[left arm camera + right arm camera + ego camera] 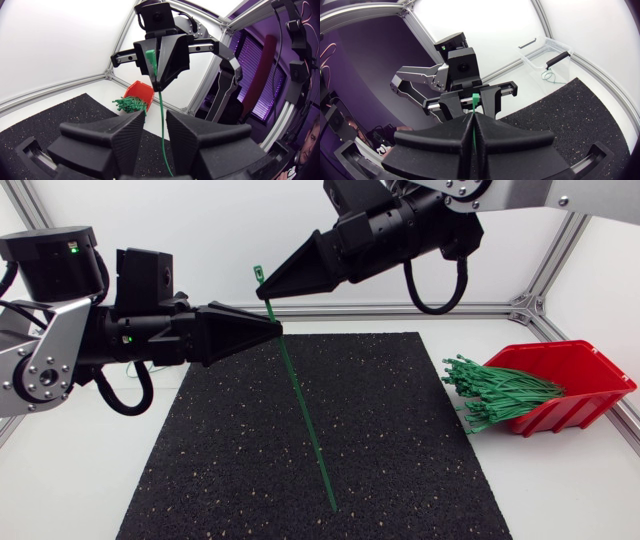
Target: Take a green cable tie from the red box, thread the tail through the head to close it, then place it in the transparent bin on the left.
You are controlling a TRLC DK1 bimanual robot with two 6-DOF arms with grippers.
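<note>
1. Pinching the long green plastic cable tie [300, 415] just below its square head [258, 275], the right gripper [264, 293] has its wedge fingers pressed together on the strap. The head pokes out beyond the tips, and the tail hangs down from them toward the black speckled rubber mat [400, 470].
2. The left gripper [155, 120] has its fingers apart. The strap runs through the gap between them, just below the right gripper's tips, and neither finger seems to press on it.
3. Risk: the right gripper's hold is narrow and near one end. A nudge from the left fingers as they close could pivot the strap and turn the head's slot out of line.
4. Risk: if the left fingers close off-centre, they may push the springy strap aside instead of catching it.
5. Risk: the free tail sits far below both grippers. Bringing it up to the head probably needs a regrasp lower down, and a slip there would drop the tie onto the mat.
6. The red plastic box [585, 375], with spare green ties [500, 392] spilling from it, sits well apart from both grippers. The transparent plastic bin [547, 52] lies beyond the left gripper, so the closed tie would have to be carried there without the loop snagging on a finger.
</note>
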